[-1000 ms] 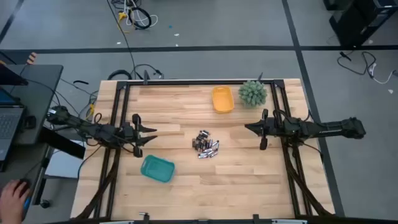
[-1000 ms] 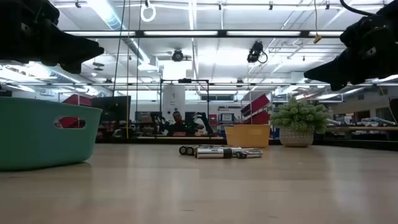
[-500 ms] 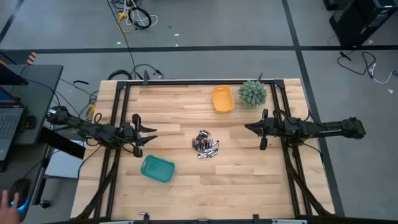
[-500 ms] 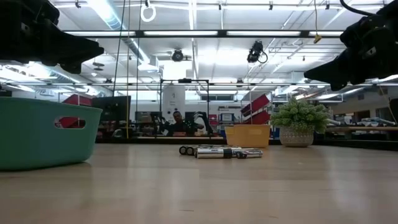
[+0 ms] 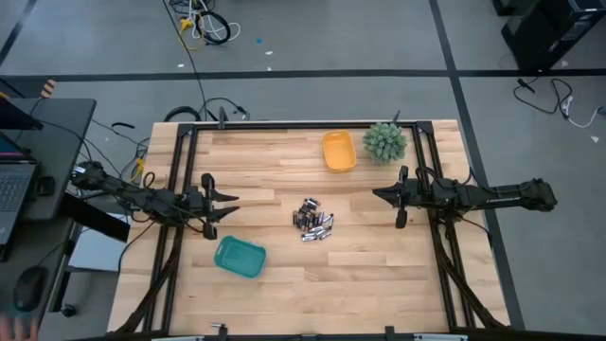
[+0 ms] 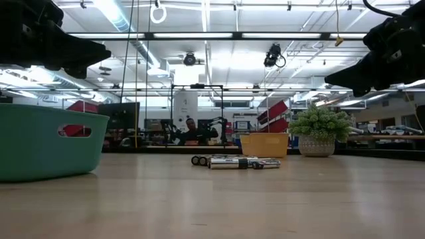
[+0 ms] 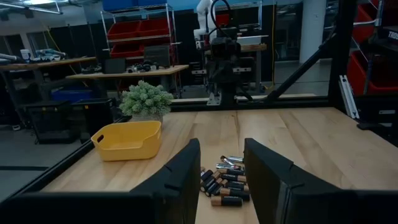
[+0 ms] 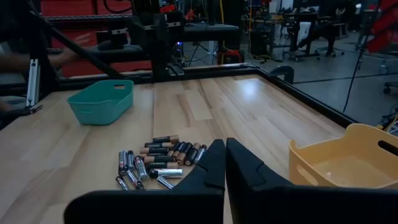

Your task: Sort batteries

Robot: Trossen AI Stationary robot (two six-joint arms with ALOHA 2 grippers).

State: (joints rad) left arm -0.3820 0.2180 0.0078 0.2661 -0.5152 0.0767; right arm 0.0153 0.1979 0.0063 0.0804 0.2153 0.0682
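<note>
A hand by the desk has slid off the edge since earlier, I see my left gripper (image 5: pixel 230 204) parted and empty over the table (image 5: pixel 284 284), teal tray (image 5: pixel 239 257) near it, batteries (image 5: pixel 314 221) heaped mid-table, yellow tray (image 5: pixel 339 151), plant (image 5: pixel 384 141), right gripper (image 5: pixel 382 195) closed, empty.

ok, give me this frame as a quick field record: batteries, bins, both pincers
batteries: loose pile, mid-table, none sorted yet
teal bin: near left arm, empty as far as visible
yellow bin: far side, beside plant, empty
left pincer: open, empty, raised off the table left of the pile
right pincer: shut, empty, raised right of the pile
contact: neither pincer touches anything
</note>
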